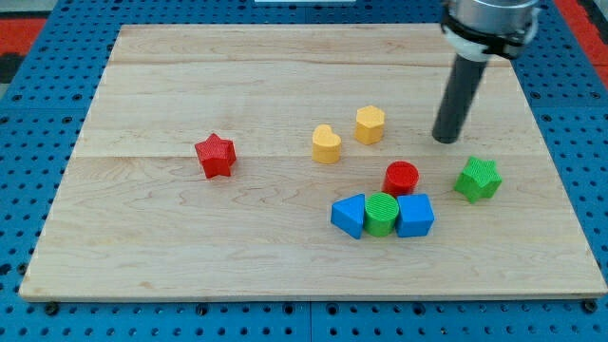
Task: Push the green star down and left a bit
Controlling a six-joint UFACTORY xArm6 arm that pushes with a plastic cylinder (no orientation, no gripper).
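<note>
The green star (478, 179) lies on the wooden board (190, 247) at the view's right. My tip (445, 141) rests on the board above and to the left of the star, a short gap away, not touching it. The dark rod rises from the tip toward the view's top right.
A red cylinder (401, 177) sits left of the green star. Below it stand a blue block (350, 216), a green cylinder (382, 214) and a blue cube (415, 215) in a row. A yellow heart (326, 144), a yellow hexagon (370, 124) and a red star (216, 156) lie further left.
</note>
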